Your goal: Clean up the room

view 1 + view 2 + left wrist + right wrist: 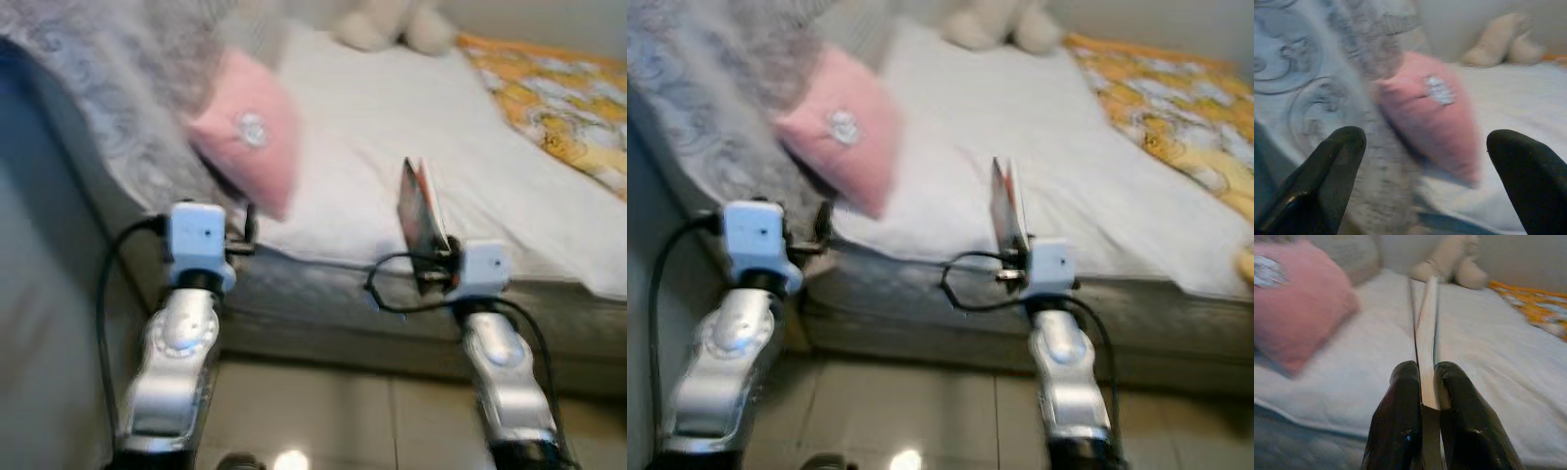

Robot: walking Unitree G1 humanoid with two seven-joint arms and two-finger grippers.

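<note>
Book (pixel 1426 333) in R pincer (pixel 1426 382) (edge-on)

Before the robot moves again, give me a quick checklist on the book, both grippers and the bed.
1. Right gripper gripping the book: ok, fingers pinch its edge.
2. Book orientation: ok, held upright over the bed's edge.
3. Left gripper free: ok, open, pointing at the pink pillow.
4. Landing spot on white sheet: ok, bare ahead of the book.
5. Plush toy out of the way: ok, at the far end.
6. Picture sharpness: not ok, blurred.
</note>
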